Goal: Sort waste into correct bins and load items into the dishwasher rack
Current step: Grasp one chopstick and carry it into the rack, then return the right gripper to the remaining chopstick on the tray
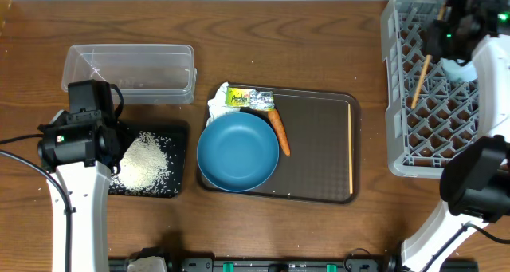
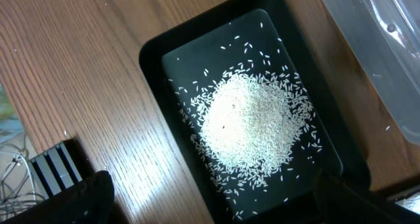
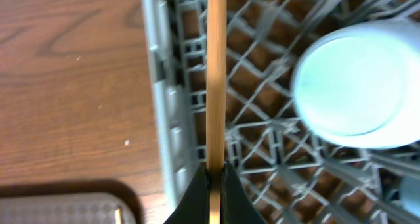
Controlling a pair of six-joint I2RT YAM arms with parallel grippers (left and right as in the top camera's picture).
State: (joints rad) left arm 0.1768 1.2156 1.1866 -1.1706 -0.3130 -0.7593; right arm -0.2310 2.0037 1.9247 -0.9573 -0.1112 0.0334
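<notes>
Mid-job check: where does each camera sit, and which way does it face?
Overhead: above the table, looking straight down; left arm and right arm show.
Left wrist: looks down on rice in the black tray; open fingers at the bottom edge.
Right wrist: looks down along a chopstick pinched in its fingers, over the rack.
Shared: overhead also shows rice and chopstick.

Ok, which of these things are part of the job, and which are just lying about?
Job: rice, black tray, clear tub, carrot, tissue, wrapper, blue plate-bowl, light-blue bowl, held chopstick in the right end effector, second chopstick, rack.
Also job: brown serving tray.
</notes>
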